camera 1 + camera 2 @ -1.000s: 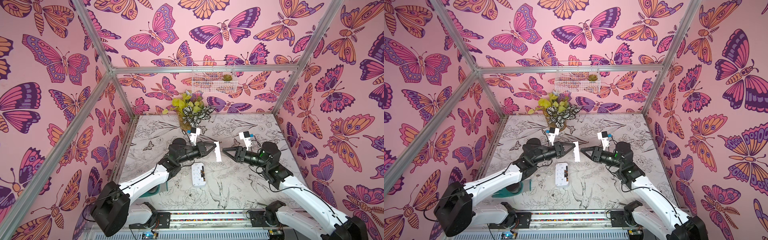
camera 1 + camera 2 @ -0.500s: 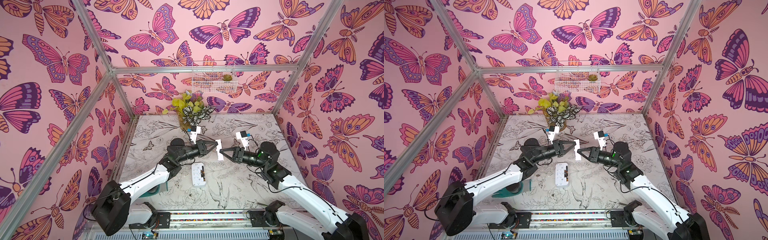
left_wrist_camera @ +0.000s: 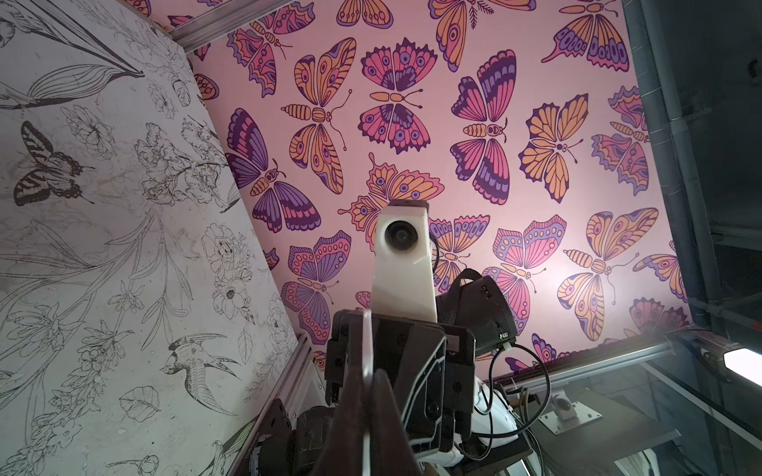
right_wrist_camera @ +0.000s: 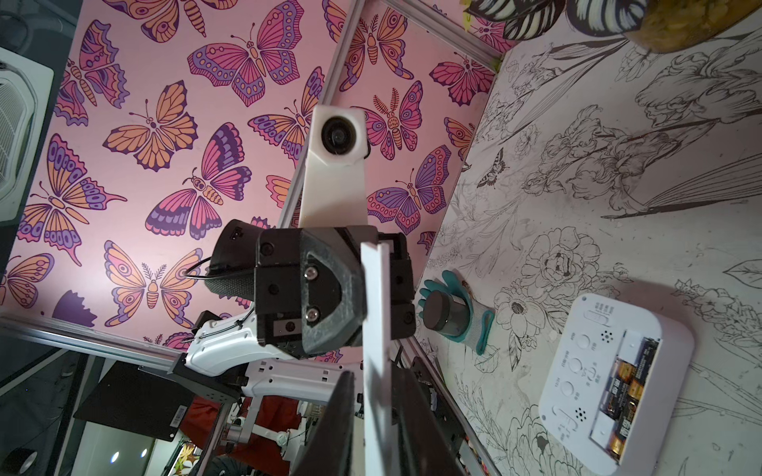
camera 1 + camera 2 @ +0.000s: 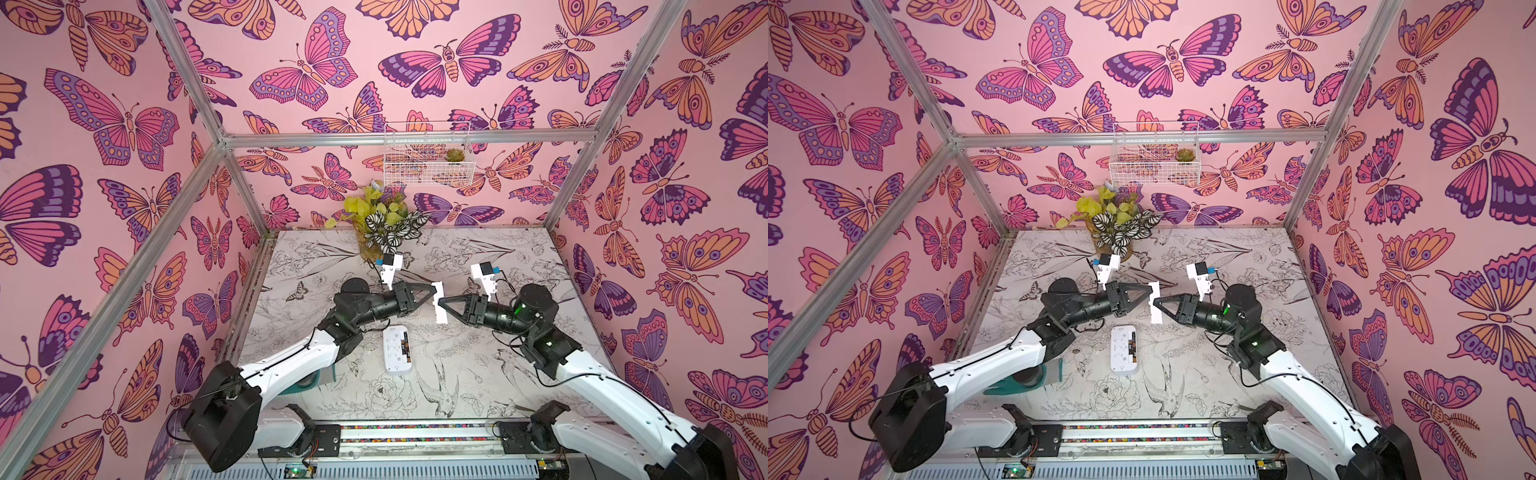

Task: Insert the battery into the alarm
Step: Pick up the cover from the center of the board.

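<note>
left gripper (image 5: pixel 432 291) clamped thin white plastic cover (image 5: pixel 440 314) | right gripper (image 5: pixel 441 300) straddled it, grip unclear; likely regrasp handover | white rounded-rectangle alarm (image 5: pixel 397 348) lay back-up at 6 o'clock, gold-black batteries (image 4: pixel 624 393) seated

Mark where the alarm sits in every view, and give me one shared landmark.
Top view: alarm, lower centre.
Top view: alarm, lower centre too.
Left wrist: not in it.
Right wrist: alarm, lower right, back up.
Landmark: white strip, in all four.

Potted plant (image 5: pixel 386 220), wire basket (image 5: pixel 415 174), teal glove (image 4: pixel 480 334).
</note>
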Controlling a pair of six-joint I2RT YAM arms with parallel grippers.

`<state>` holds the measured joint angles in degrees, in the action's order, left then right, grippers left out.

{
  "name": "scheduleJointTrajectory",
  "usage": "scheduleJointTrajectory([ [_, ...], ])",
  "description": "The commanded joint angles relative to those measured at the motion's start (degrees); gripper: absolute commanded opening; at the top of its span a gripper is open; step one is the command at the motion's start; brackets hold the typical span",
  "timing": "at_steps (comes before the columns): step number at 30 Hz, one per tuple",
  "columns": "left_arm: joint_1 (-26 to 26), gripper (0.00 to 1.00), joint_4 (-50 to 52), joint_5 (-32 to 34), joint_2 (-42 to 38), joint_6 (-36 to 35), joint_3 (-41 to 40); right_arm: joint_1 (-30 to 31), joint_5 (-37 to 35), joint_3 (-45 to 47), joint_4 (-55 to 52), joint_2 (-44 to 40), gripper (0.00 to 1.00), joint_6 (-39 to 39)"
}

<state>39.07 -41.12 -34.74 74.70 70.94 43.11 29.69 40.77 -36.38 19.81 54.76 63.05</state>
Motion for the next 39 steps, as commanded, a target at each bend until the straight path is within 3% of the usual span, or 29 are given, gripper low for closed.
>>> scheduleJointTrajectory([
  [1, 0.3, 0.00, -2.4, -1.1, -1.2, -0.1, -1.0, 0.4, -0.9, -2.0, -0.6, -0.2, 0.20, -0.3],
  [16, 0.3, 0.00, -1.7, -1.1, -2.2, -0.5, -1.6, 0.3, -1.2, -2.9, -3.8, 0.7, 0.16, -3.0],
  [28, 0.0, 0.00, -1.1, -1.2, -3.5, -0.7, -1.8, 0.3, -1.1, -2.3, -4.0, 0.6, 0.03, -3.4],
  [32, -1.8, 0.49, 2.4, -1.1, -5.0, -1.9, -3.0, 0.3, -0.6, -1.7, -5.2, 1.3, 0.01, -4.0],
  [34, -4.0, 0.65, 6.4, -0.8, -7.0, -3.3, -4.3, 0.7, -1.1, -1.2, -6.8, 2.0, 0.00, -4.9],
  [37, -7.5, 0.69, 21.3, 2.7, -11.8, -9.5, -5.9, 2.7, -5.5, 1.1, -8.2, 3.3, 0.00, -5.9],
  [39, -8.4, 0.70, 34.8, 9.2, -15.4, -15.8, -6.1, 5.1, -9.1, 3.0, -7.0, 4.6, 0.00, -5.7],
])
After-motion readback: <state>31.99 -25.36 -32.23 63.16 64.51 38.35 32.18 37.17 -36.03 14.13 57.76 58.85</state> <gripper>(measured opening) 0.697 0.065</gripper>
